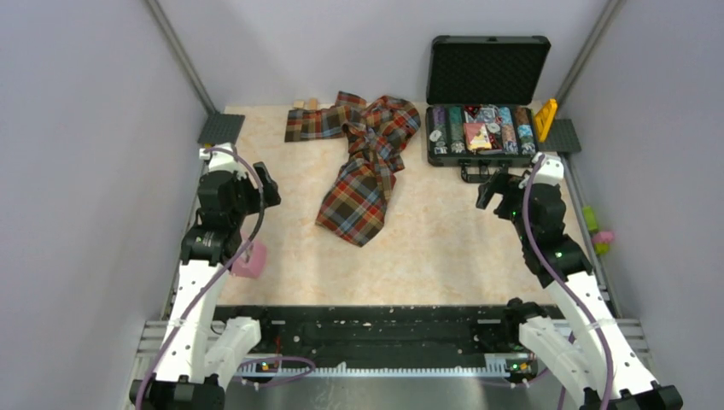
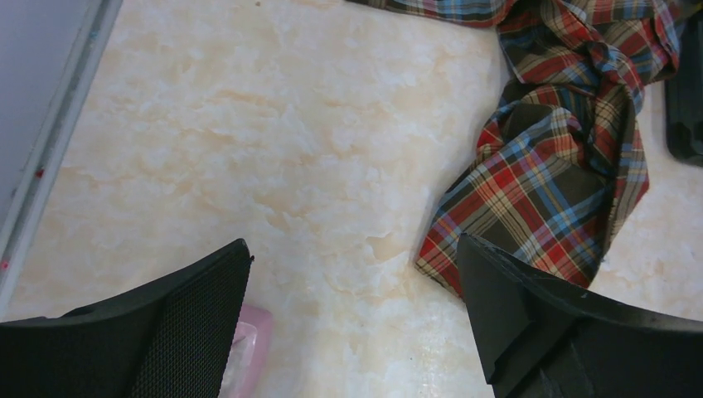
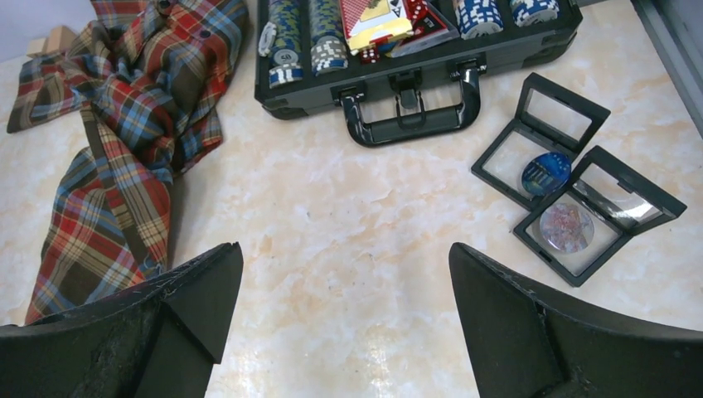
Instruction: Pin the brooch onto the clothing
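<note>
Grey walls are seen closing in a pale marbled tabletop (image 1: 444, 248), where the pinning job is judged not yet begun. The plaid shirt (image 1: 365, 162) is left crumpled and twisted toward the far middle of the table, with no ornament seen on it. What is taken to be the brooch (image 3: 545, 172), a small blue oval piece, is lodged in one of two hinged black display frames (image 3: 580, 124) just in front of an open poker-chip case (image 3: 414, 58), well apart from the shirt. A pale pinkish disc (image 3: 566, 226) is held in the adjoining frame.

Both arms are shown empty-handed. The left gripper (image 2: 352, 242) is held above bare table beside the shirt's near end, jaws spread wide, with a pink block (image 2: 249, 348) below it. The right gripper (image 3: 344, 249) is likewise spread wide, nothing between its fingers, near the frames.

Everything remains to be done: the brooch lifted out, the cloth steadied, the pin fixed.

No brand can be read; only an "A" is made out on a playing card (image 3: 381, 16) in the case.
</note>
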